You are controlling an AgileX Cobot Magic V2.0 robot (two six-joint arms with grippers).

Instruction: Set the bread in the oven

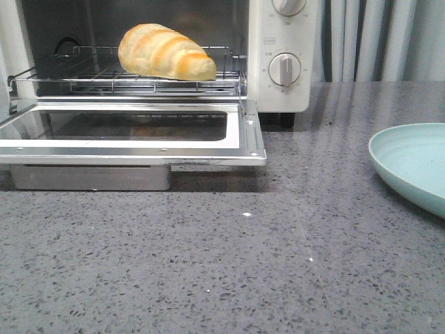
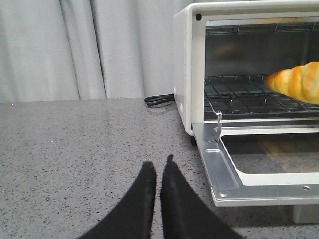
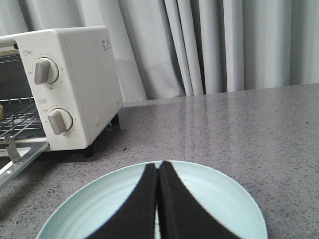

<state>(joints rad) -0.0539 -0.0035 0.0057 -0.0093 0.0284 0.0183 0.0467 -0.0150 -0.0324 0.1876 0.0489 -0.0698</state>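
Golden bread [image 1: 165, 53] sits on the pulled-out rack [image 1: 104, 80] of the oven [image 1: 278, 90], door [image 1: 132, 132] still down; both hands, left [image 2: 158, 172] and right [image 3: 157, 174], pinched together empty, so a careless door-close could jolt it off

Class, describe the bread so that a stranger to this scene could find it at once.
Find the white oven at the back of the grey counter, its door dropped open. On its wire rack lies the bread, the only golden, ridged, tapering thing among metal and glass.

Black tapered fingers [image 2: 144, 199] (matte), both arms
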